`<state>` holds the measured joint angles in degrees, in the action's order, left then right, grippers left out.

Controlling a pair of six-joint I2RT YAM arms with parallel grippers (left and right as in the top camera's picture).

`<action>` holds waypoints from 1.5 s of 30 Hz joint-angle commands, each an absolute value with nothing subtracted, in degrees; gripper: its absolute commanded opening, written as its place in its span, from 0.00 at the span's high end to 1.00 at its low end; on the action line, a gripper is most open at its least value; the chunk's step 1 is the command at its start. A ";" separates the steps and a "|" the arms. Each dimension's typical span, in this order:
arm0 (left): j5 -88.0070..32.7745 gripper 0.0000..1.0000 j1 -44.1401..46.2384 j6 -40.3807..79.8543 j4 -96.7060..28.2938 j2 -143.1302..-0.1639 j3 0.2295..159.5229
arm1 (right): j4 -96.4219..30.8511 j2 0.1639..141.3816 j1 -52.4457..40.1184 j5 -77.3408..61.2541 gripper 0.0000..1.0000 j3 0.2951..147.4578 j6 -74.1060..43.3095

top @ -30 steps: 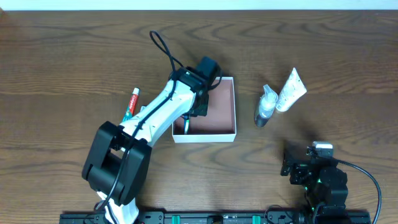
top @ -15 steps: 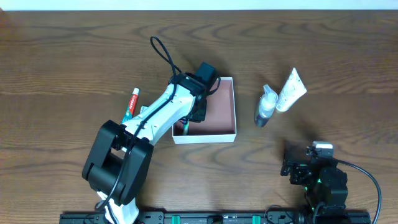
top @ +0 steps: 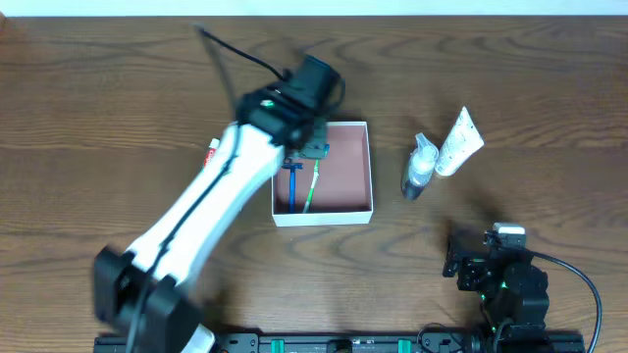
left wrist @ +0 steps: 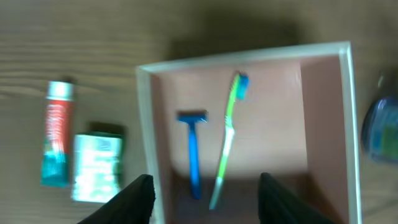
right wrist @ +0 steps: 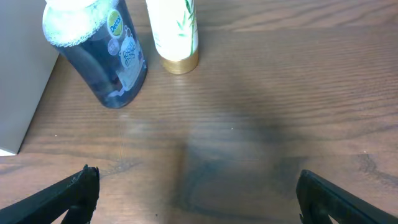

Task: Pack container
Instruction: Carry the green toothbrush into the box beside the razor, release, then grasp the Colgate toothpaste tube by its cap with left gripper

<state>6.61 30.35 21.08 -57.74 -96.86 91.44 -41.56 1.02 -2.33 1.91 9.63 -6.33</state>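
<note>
The container [top: 349,165] is a shallow white-walled box with a pinkish-brown inside, at mid-table. A blue razor [top: 292,186] and a green toothbrush [top: 311,186] lie side by side in its left half. My left gripper [top: 314,149] hovers over the container's left part, open and holding nothing. In the left wrist view its dark fingers [left wrist: 140,199] straddle the container's left wall [left wrist: 144,112], with the razor [left wrist: 193,149] and toothbrush [left wrist: 227,137] below. My right gripper [right wrist: 199,199] rests open over bare wood near the front right.
Left of the container lie a red-and-green toothpaste tube [left wrist: 57,134] and a small green packet [left wrist: 96,165]. To its right stand a clear blue bottle [top: 419,169] and a white tube [top: 458,142], also seen as the bottle [right wrist: 102,53] and tube [right wrist: 177,31].
My left gripper has opened and risen out of the container's front left corner. The green toothbrush now lies free beside the razor. The right arm has not moved.
</note>
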 commanded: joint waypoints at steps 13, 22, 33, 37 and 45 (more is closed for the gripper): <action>12.05 0.46 5.85 14.55 -61.32 -98.19 87.22 | -41.78 0.86 -2.31 1.89 0.01 9.52 -6.35; 1.91 0.42 -0.43 -4.12 -55.70 -109.43 85.60 | -41.78 0.86 -2.31 1.89 0.01 9.52 -6.35; 2.13 0.43 -0.93 -8.14 -52.69 -120.92 85.60 | -41.78 0.86 -2.31 1.89 0.01 9.52 -6.35; 2.13 0.51 -0.95 -8.14 -51.92 -122.56 85.60 | -41.78 0.86 -2.31 1.89 0.01 9.52 -6.35; 2.13 0.87 -0.95 -7.88 -54.78 -122.23 86.15 | -41.78 0.86 -2.31 1.89 0.01 9.52 -6.35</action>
<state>2.11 -0.64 -7.64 -53.19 -121.73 85.95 -41.58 1.02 -2.33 1.89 9.63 -6.33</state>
